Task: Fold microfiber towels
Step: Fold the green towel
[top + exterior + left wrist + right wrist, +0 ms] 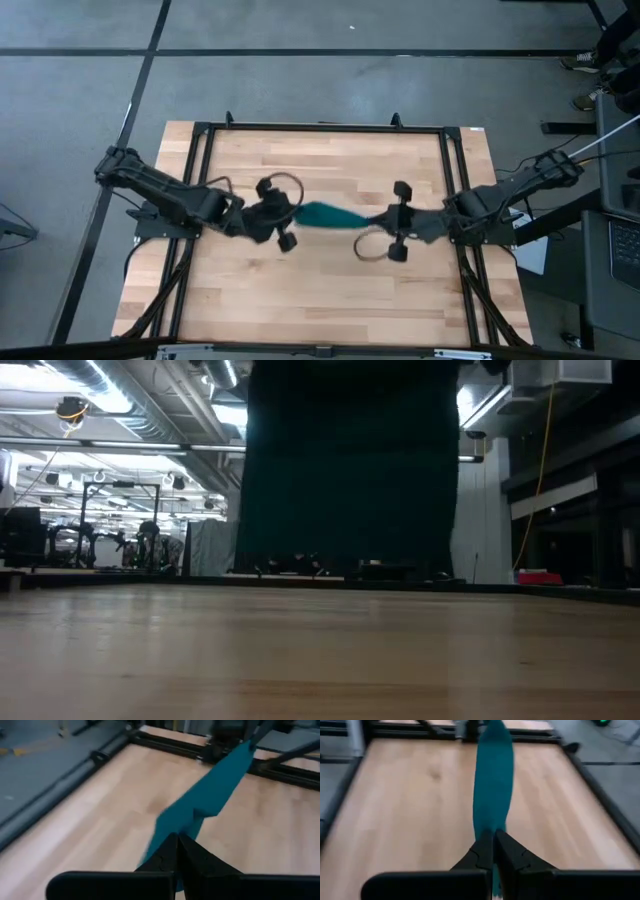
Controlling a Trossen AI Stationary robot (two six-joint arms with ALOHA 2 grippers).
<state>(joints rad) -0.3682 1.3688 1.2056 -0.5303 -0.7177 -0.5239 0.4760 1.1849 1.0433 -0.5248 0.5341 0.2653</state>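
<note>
The dark teal towel (330, 214) is stretched between my two grippers over the middle of the table. In the low view it hangs as a broad dark sheet (350, 470), and its lower edge shows above the tabletop. My left gripper (292, 212) is shut on the towel's left end. My right gripper (388, 218) is shut on its right end. The white label does not show. My left gripper pinches the towel's left upper end (172, 831) between its two fingers, coming level from the table's left side. The towel runs off from the fingertips toward the other gripper, drawn fairly taut and lifted clear of the table. One layer or several, I cannot tell. My right gripper pinches the towel's right upper end (491, 827) between its two fingers, coming level from the table's right side. The towel runs straight from the fingertips toward the left gripper, taut along its top and hanging below, clear of the table.
The wooden tabletop (320, 290) is framed by a black rail (320, 128). Bare wood lies near and far of the towel. Cables loop beside both wrists (285, 185).
</note>
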